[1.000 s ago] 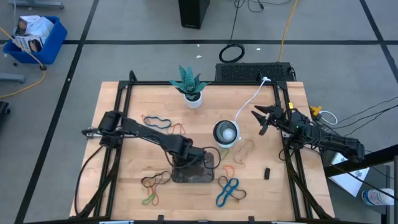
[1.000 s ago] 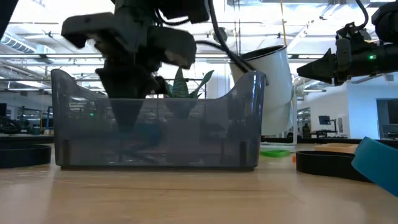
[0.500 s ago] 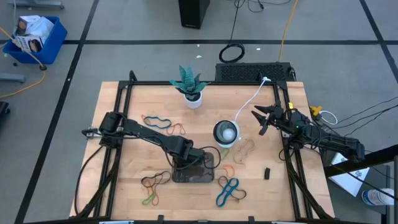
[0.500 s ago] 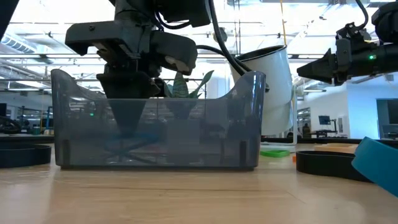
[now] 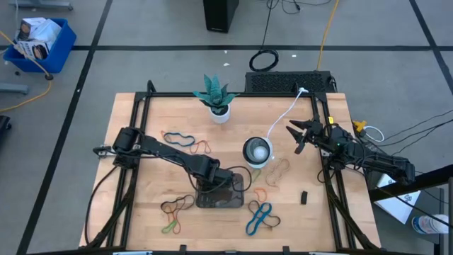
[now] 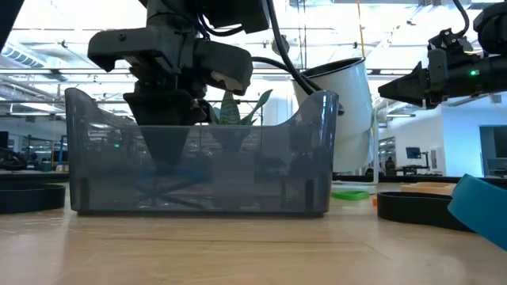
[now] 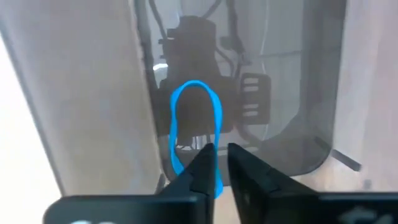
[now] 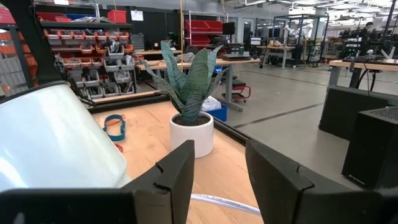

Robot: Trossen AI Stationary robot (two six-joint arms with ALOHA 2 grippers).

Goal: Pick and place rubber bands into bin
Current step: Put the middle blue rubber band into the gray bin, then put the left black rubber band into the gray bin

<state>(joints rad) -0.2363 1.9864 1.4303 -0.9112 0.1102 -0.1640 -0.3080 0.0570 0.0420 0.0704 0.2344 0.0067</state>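
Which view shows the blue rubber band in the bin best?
Left wrist view: the blue rubber band lies in the bin just past the left gripper. High view: the arm covers it. Low view: only a faint blue blur through the wall. Right wrist view: not shown.

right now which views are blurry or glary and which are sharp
Left wrist view: soft focus; the blue rubber band and bin floor look hazy. Low view: bright backlight from the ceiling, the left gripper dark behind the bin's translucent wall. Right wrist view: plant sharp, own fingers sharp too. High view: even light.
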